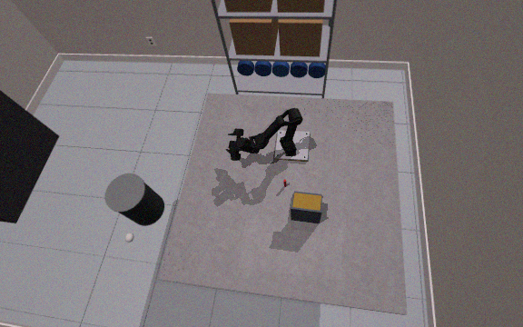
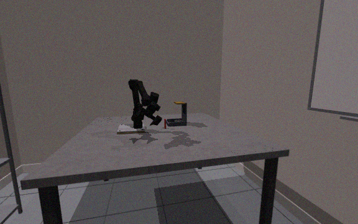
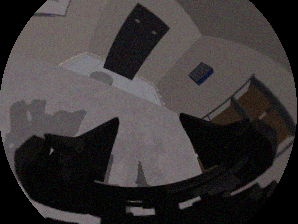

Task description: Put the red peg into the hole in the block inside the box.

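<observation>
The red peg [image 1: 284, 183] [image 2: 165, 124] stands upright on the table, between the arm's base and the box. The dark box [image 1: 306, 215] [image 2: 176, 124] has its open front toward the arm. Its flat yellow roof [image 1: 307, 202] [image 2: 179, 102] sticks out from the back wall [image 2: 184, 114]. The block and its hole cannot be made out in either the top or the exterior view. My gripper [image 1: 229, 142] [image 2: 158, 114] [image 3: 150, 118] is wide open and empty, above the table. In the top view it is to the upper left of the peg. Neither peg nor box shows in the wrist view.
The arm's white base plate [image 1: 305, 137] [image 2: 129, 132] lies on the table [image 1: 357, 254] [image 2: 216, 144] [image 3: 145, 135]. A tall shelf rack [image 1: 326, 79] stands past the table edge behind the arm. A dark round bin [image 1: 149, 206] stands on the floor beside the table.
</observation>
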